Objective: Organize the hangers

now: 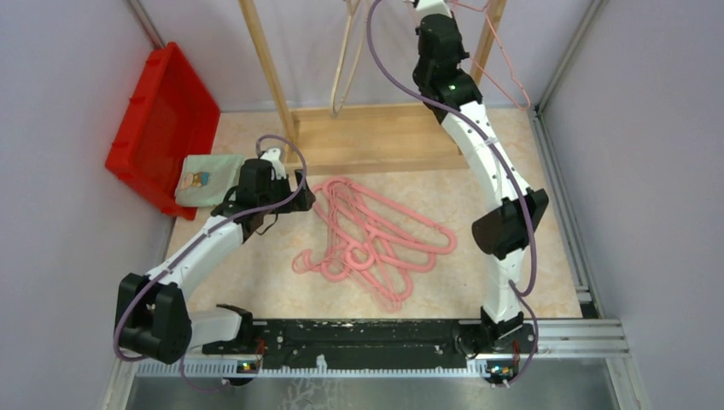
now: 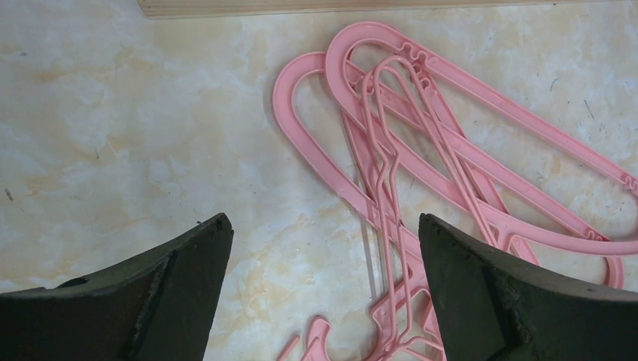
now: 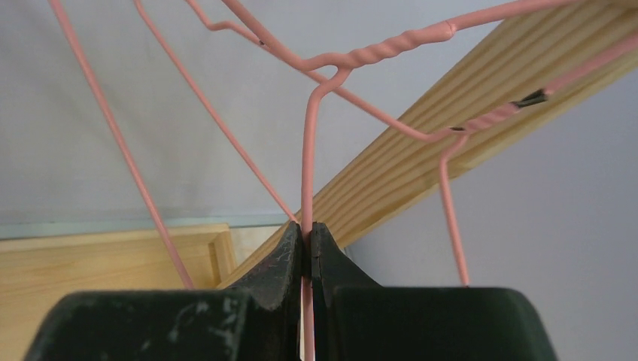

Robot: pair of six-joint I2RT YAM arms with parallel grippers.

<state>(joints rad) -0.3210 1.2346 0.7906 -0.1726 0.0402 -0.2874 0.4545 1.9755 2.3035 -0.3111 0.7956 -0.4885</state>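
A pile of pink hangers [image 1: 376, 239] lies on the marble floor in the middle; it also shows in the left wrist view [image 2: 481, 173]. My left gripper [image 1: 294, 195] hangs open and empty just left of the pile, its jaws wide apart [image 2: 323, 226] above the hangers' left ends. My right arm is raised to the wooden rack at the back. The right gripper [image 3: 307, 229] is shut on the shoulder of a thin pink wire hanger [image 3: 307, 165]. A second thin pink hanger [image 3: 451, 218] hangs beside it. Beige hangers [image 1: 346, 60] hang from the rack.
The wooden rack [image 1: 376, 141] stands at the back, with its uprights [image 1: 265, 60] on each side. A red bin [image 1: 162, 120] leans at the left wall, with a folded green cloth [image 1: 209, 179] beside it. Purple cables run along both arms.
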